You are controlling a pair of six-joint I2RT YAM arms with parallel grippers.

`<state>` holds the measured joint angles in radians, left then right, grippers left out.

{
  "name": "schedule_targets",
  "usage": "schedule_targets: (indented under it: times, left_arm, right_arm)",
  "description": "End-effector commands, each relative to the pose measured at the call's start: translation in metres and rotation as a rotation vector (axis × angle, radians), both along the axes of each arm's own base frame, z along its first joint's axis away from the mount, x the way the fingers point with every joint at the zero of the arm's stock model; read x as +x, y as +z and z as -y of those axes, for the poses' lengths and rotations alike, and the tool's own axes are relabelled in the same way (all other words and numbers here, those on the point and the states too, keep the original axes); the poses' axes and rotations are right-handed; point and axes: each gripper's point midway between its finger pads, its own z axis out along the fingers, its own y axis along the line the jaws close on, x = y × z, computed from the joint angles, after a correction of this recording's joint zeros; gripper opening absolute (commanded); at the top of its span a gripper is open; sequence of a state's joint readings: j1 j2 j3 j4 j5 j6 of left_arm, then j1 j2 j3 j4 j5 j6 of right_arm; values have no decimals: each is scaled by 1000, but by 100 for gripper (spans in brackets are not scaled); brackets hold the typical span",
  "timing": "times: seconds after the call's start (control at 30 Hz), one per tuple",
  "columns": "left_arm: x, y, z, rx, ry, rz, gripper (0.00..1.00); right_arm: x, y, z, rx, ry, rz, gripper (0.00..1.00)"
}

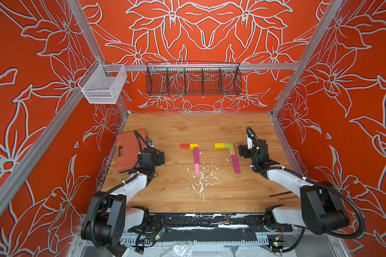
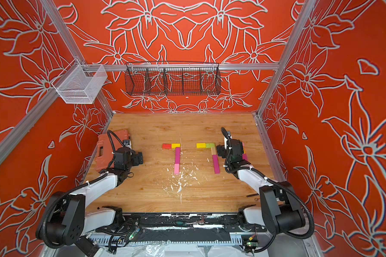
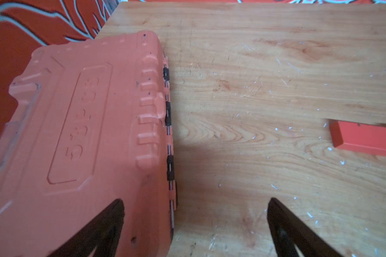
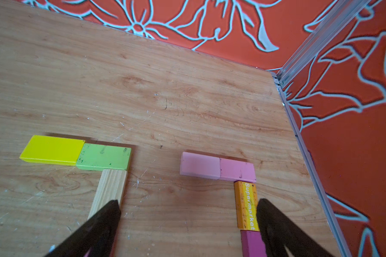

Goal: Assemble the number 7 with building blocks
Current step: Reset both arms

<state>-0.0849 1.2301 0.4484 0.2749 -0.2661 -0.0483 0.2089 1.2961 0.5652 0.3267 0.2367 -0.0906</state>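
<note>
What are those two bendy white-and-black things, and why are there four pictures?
They are two robot arms. Each ends in a gripper, like a two-finger pincer. Two pictures look down from above. The other two come from small cameras on the arms' wrists. On the wooden table lie coloured blocks laid flat as sevens. Two sevens show from above, and the right wrist camera shows a third one, pink and orange. A red-brown case lies by the left arm. The left gripper and right gripper are open and hold nothing.
</note>
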Motion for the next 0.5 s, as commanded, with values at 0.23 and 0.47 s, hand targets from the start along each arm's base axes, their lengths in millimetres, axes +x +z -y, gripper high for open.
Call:
schedule_targets:
  times: [0.23,0.47]
  left_arm:
    - [13,-11,-6,-20,-7,72,97]
    - [12,-11,-10,-28,16,77,97]
  right_arm:
    - [-17,-18,33,-18,-153,146,98]
    - [-14,-28,44,51,-169,140,98]
